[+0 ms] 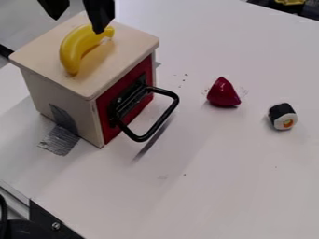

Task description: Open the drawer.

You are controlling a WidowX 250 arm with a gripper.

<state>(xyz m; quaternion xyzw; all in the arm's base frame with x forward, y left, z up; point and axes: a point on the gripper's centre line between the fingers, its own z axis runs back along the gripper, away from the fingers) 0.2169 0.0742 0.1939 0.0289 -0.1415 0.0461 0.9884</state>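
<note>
My gripper (77, 23) hangs at the top left over the back of the wooden box (59, 105), open, with its two black fingers spread apart. Set in the box's right-facing side is the red drawer front (131, 105), which looks closed against the frame. A black loop handle (171, 109) sticks out from it toward the right. The gripper is above and behind the handle, well apart from it, and holds nothing.
On the box top lies a yellow banana (74, 46), one finger overlapping its upper end in view. Grey tape (61, 140) runs from the box's side onto the white table (230, 186). Right of the handle sit a dark red piece (222, 93) and a toy sushi roll (283, 115).
</note>
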